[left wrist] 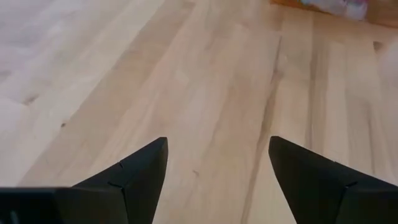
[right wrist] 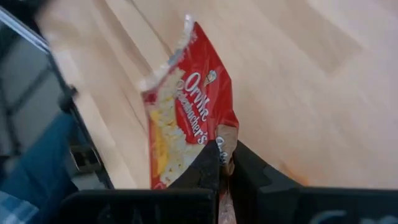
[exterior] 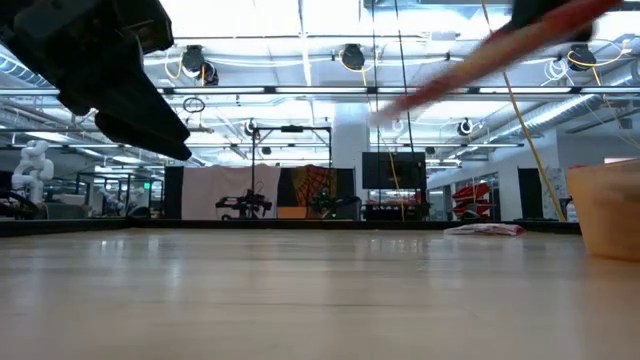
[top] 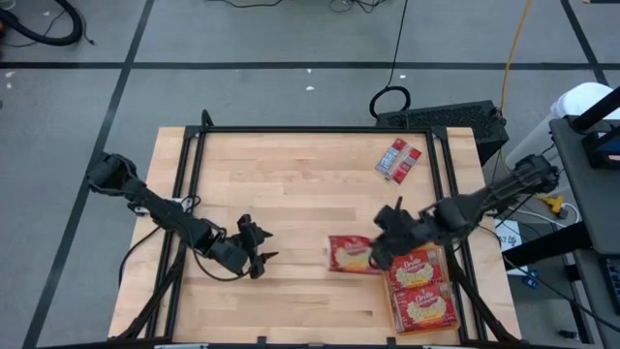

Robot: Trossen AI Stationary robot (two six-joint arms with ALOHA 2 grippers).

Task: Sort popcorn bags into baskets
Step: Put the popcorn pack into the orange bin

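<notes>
Left gripper (top: 254, 254) sits over bare tabletop (top: 291, 174) at left-centre, fingers (left wrist: 134, 177) spread wide, nothing between them. It waits; no bag is close to it.

Right gripper (top: 380, 250) is pressed together on the edge of a popcorn bag (top: 351, 254), seen pinched between its fingertips in the right wrist view (right wrist: 186, 121). That bag lies just left of the gripper, long axis roughly left-right, held up well above the tabletop.

Key relation: the orange basket (top: 449, 312) lies just right of and nearer than the right gripper, long axis near-far, already holding two bags (top: 419, 289). So the held bag likely has to travel right and slightly nearer; the right arm is clearly the closer one. Whether a third bag fits flat is a judgement call; it probably ends up stacked.

A pair of grey-panel bags (top: 398, 160) lies far right, well apart from both grippers.

The held bag is lifted off the tabletop. Low view shows a blurred arm, the blurred held bag, the left gripper and a sliver of the basket (exterior: 610, 210). Basket's near end is cut off by the frame edge.
</notes>
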